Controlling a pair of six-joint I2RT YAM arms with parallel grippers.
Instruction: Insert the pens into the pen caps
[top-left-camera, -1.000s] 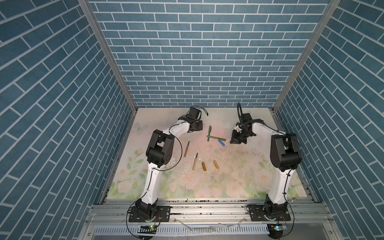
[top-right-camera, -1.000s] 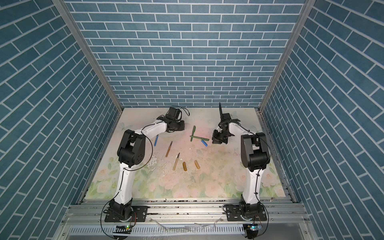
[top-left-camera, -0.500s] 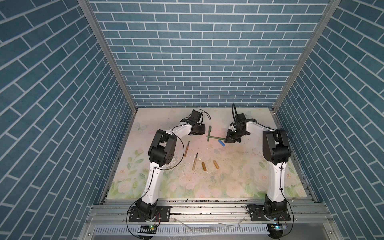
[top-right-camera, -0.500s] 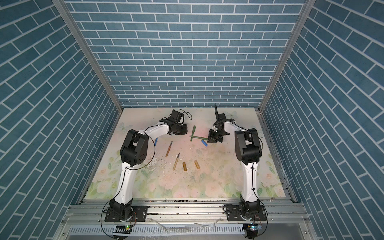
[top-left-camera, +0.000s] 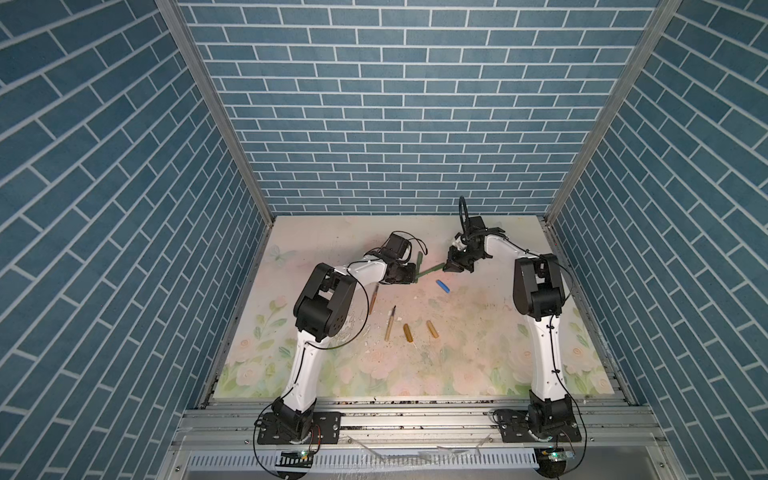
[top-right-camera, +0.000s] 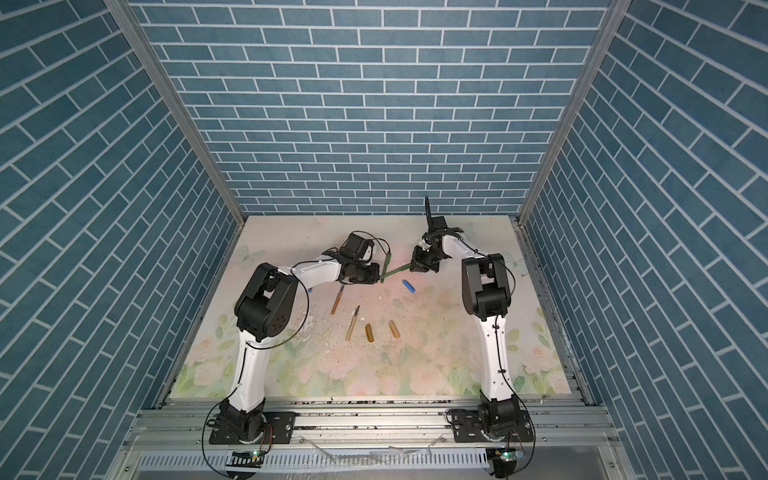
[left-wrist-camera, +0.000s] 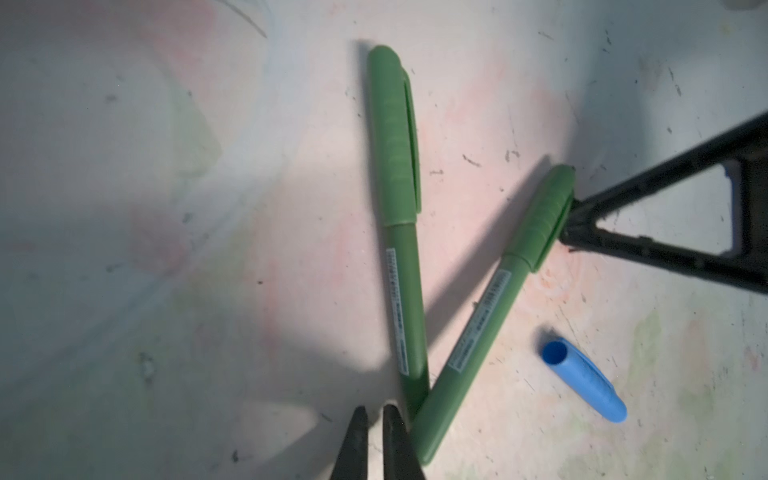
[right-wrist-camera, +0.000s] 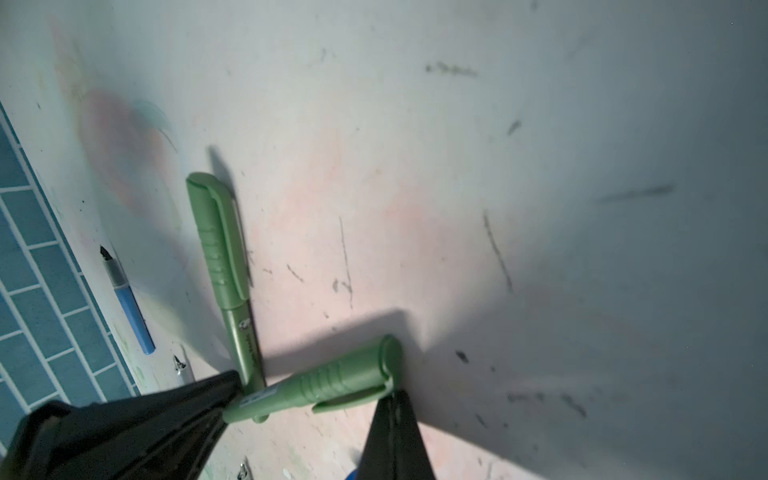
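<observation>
**Both grippers closed at the green pens**

Nearest the front edge of the pale floral worktop (top-left-camera: 457, 365) we see a short amber-orange plastic cap (top-left-camera: 408, 333) beside a second amber-orange cap (top-left-camera: 432, 328). Just left lie a slim golden-brown pen (top-left-camera: 390, 326) and, farther back, another golden-brown pen (top-left-camera: 373, 298). Beyond, a stubby blue plastic cap (top-left-camera: 443, 286) lies alone. Toward the back edge, a capped green plastic pen (left-wrist-camera: 399, 208) and a second capped green pen (left-wrist-camera: 498, 299) form a V, barrel ends touching. The left gripper (left-wrist-camera: 375, 409), jaws pinched together and empty, sits just beside that junction. The right gripper (right-wrist-camera: 392, 405), closed on nothing, touches the second pen's cap. An uncapped blue pen (right-wrist-camera: 133, 311) lies by the left arm.
</observation>
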